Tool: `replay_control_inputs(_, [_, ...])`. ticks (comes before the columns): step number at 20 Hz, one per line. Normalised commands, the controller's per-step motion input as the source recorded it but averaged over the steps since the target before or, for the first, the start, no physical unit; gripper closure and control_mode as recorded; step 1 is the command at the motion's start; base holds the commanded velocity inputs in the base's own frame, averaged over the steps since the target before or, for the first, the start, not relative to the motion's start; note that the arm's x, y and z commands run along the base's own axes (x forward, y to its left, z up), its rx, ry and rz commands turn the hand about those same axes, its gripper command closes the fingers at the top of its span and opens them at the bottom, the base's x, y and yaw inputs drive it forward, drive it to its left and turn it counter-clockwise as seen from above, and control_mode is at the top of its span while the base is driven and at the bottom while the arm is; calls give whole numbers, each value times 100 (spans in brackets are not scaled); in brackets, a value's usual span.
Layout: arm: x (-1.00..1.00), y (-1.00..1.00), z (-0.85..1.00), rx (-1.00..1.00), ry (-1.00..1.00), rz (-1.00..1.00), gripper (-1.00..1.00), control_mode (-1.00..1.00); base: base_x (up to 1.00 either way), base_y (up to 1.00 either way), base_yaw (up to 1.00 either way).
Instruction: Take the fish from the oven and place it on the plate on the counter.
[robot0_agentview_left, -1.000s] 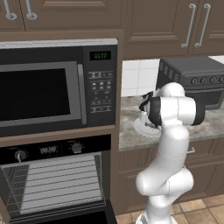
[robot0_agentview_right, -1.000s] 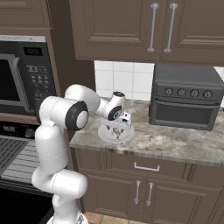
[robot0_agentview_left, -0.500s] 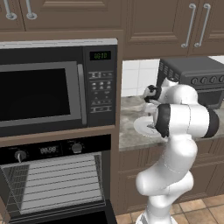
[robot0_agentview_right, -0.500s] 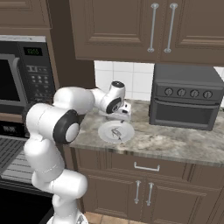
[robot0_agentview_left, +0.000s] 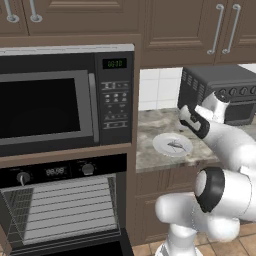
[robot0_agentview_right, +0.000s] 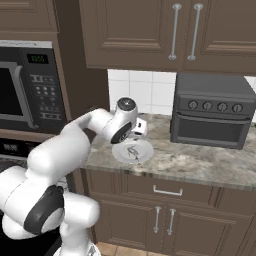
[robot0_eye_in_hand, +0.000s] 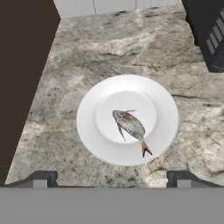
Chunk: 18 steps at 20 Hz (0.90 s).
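1. The small slender dark grey fish (robot0_eye_in_hand: 130, 125) lies flat inside the round shallow white plate (robot0_eye_in_hand: 92, 109), a touch off the middle, its tail pointing at the rim.
2. From the right base camera the fish (robot0_agentview_right: 132, 151) shows as a thin dark mark on the plate (robot0_agentview_right: 142, 154); from the left base camera it (robot0_agentview_left: 176, 145) sits on the plate (robot0_agentview_left: 162, 144) too.
3. The plate rests on the mottled grey-beige stone counter (robot0_eye_in_hand: 83, 61), between the dark cabinet side and the dark grey boxy toaster oven (robot0_agentview_right: 214, 110).
4. The two-finger tool (robot0_eye_in_hand: 112, 177) hangs above the plate, fingers spread wide apart and holding nothing; each dark finger tip (robot0_eye_in_hand: 42, 177) stands clear of the plate rim.
5. In the right base camera the tool (robot0_agentview_right: 135, 134) sits just over the back edge of the plate, apart from the fish.
6. Down to the left, the wide built-in black oven (robot0_agentview_left: 62, 210) stands with its wire racks (robot0_agentview_left: 60, 215) in plain sight.
7. Above it sits the black microwave with a keypad (robot0_agentview_left: 65, 100).
8. Brown wooden cabinets (robot0_agentview_right: 165, 30) hang over the counter.
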Motion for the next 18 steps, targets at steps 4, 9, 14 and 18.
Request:
replay_control_inputs(4, [-100,31,58,-8,-21,1,-100,-100,0,0,0])
replay_control_inputs(9, [-100,44,67,-11,-19,1,-100,-100,0,0,0])
replay_control_inputs(14, [-94,41,62,-12,-19,1,-100,-100,0,0,0])
replay_control_inputs(18, [-87,36,58,-11,-18,1,-100,-100,0,0,0])
